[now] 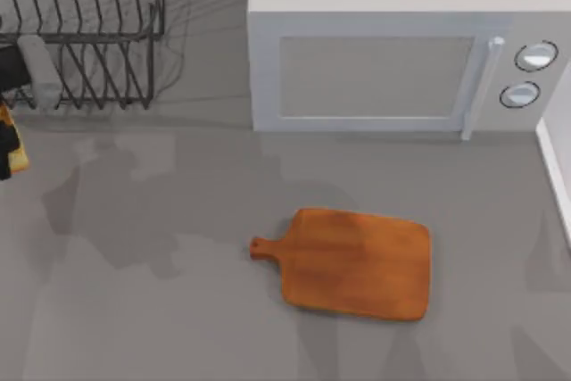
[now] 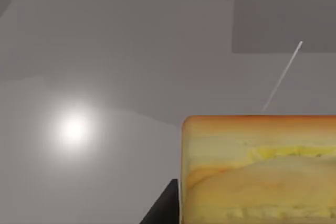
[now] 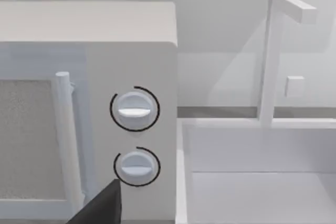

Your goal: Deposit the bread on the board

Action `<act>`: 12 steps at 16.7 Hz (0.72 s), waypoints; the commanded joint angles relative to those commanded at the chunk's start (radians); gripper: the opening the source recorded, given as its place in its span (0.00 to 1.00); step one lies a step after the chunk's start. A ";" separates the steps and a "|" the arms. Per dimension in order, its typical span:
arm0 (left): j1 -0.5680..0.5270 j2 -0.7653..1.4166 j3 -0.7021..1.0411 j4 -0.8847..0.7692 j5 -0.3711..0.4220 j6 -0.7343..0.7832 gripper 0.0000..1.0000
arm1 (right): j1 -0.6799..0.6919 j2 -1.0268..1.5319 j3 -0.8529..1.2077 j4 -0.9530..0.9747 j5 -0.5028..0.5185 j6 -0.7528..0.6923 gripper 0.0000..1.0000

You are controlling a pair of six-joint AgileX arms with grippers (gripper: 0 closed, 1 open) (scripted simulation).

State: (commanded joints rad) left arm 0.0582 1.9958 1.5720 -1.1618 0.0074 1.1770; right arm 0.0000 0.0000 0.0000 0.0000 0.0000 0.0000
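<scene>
Bread at the bench's far left edge, board bare at centre-right.

Grey bench (image 1: 178,310) up front; orange board (image 1: 357,262) lying flat, handle pointing left. Farther back, white microwave (image 1: 401,60) and wire dish rack (image 1: 85,33). Left fingers (image 2: 164,208) dark beside the bread (image 2: 260,169), seemingly pinching it, well apart from the board. Right fingers (image 3: 102,205) facing the microwave dials, spread impossible to tell.

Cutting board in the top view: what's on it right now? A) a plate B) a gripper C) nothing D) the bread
C: the cutting board lies bare in front of the microwave, while the bread is at the table's far left edge.
</scene>
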 joint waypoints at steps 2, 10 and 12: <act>-0.002 -0.022 0.034 -0.041 0.000 -0.002 0.00 | 0.000 0.000 0.000 0.000 0.000 0.000 1.00; -0.006 -0.013 0.034 -0.035 -0.002 -0.054 0.00 | 0.000 0.000 0.000 0.000 0.000 0.000 1.00; -0.016 -0.001 0.034 -0.026 -0.006 -0.144 0.00 | 0.000 0.000 0.000 0.000 0.000 0.000 1.00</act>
State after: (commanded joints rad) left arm 0.0418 1.9952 1.6058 -1.1879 0.0018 1.0330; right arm 0.0000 0.0000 0.0000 0.0000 0.0000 0.0000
